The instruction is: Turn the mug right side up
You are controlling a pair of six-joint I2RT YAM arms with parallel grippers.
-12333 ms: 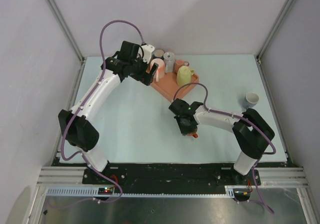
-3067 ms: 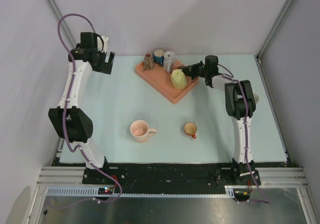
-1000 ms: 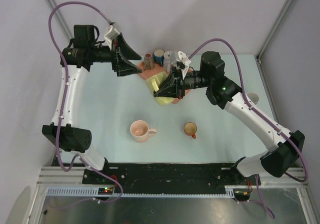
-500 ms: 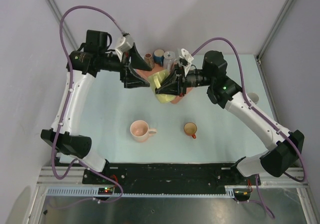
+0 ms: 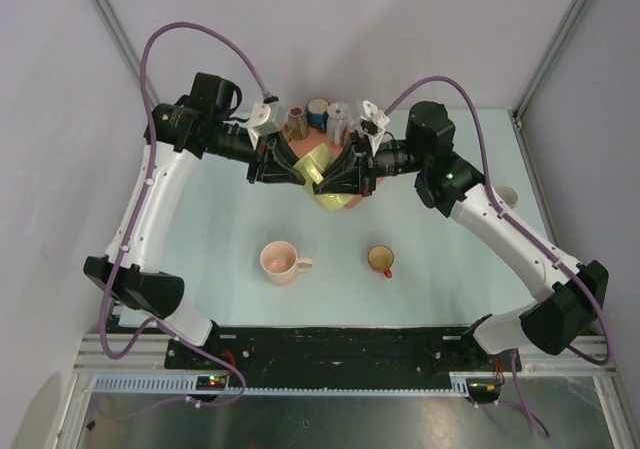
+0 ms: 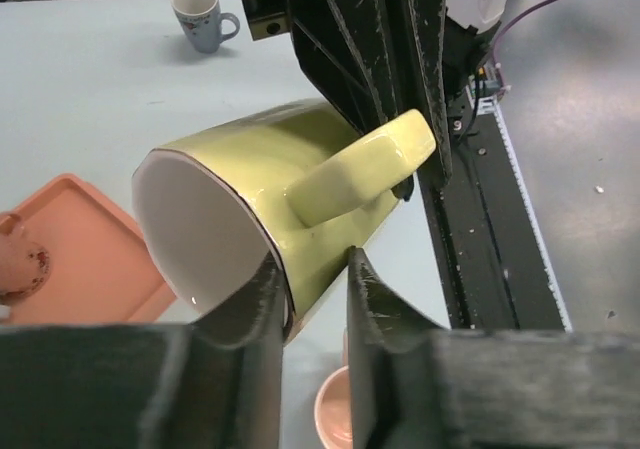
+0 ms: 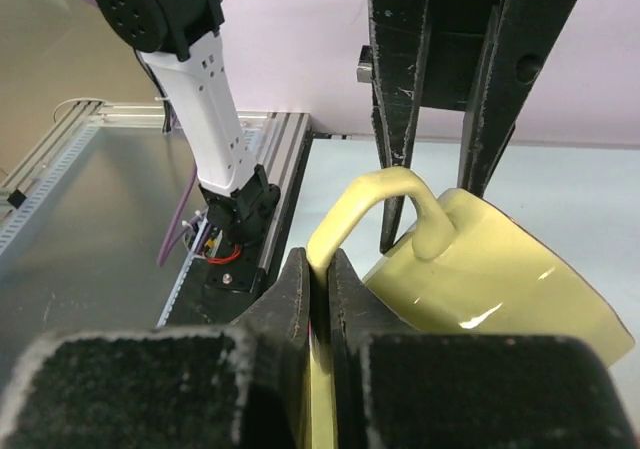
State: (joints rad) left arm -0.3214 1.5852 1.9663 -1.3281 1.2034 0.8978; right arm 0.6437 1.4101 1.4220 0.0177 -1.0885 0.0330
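table (image 5: 220,219) | pink mug (image 5: 283,262) | red cup (image 5: 380,260) | orange tray (image 6: 90,254) | pale mug (image 6: 200,14)

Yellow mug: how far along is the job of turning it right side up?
Done: the yellow mug is off the orange tray, in the air, lying on its side. In hand: the right gripper is shut on its handle and the left gripper straddles its rim; whether that grips firmly is unclear. Left: tip it mouth-up and set it on the table.

pink cup (image 5: 283,261), red cup (image 5: 380,260) nearside (tray (image 6: 90,259) behind)
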